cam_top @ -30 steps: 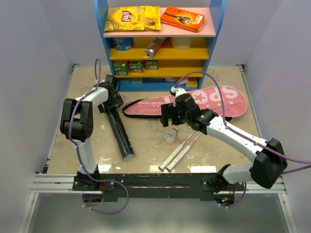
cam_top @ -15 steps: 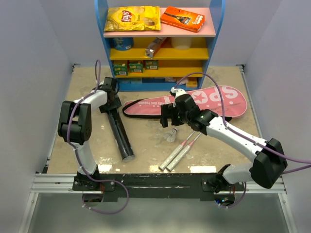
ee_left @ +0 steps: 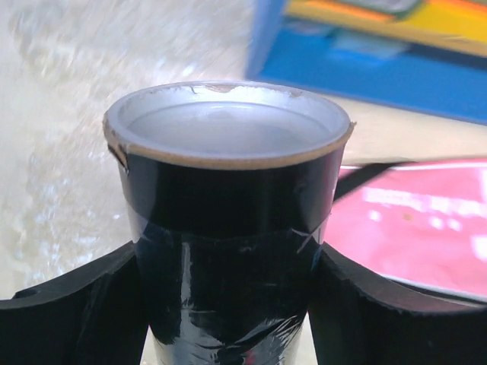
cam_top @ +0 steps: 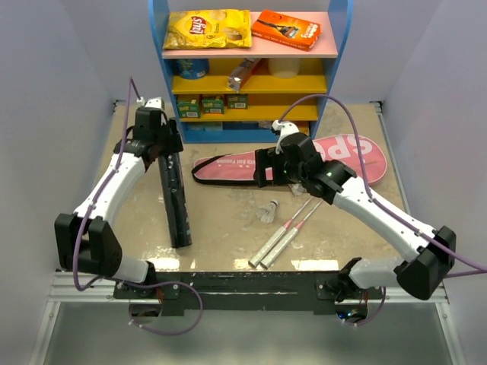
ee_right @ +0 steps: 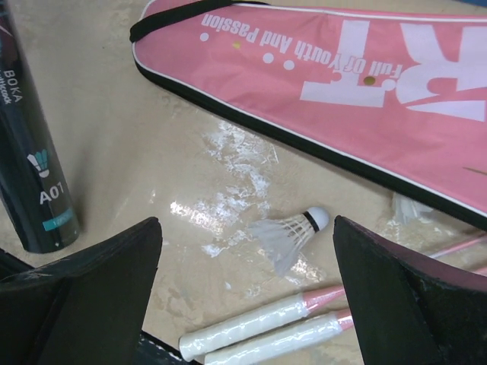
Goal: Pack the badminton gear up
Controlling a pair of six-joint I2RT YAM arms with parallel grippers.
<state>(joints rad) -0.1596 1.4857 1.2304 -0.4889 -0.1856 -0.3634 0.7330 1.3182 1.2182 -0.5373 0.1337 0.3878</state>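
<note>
Long black tube (cam_top: pixel 173 201) with a silver far end: stretches from far to near at the left side. Pink racket-shaped fabric bag lettered SPORT (cam_top: pixel 228 167): lies flat in the middle. Small white feather shuttlecock (cam_top: pixel 268 212): lies on its side, just in front of the bag. Two thin rackets with white handles (cam_top: pixel 268 247): lie side by side, touching, handles toward the near edge, heads hidden.

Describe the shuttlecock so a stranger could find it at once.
Start at the long pink bag before the blue shelf. Just on its near side, by two white racket handles, lies the shuttlecock. It is small, with a feathery white skirt and round tip.
</note>
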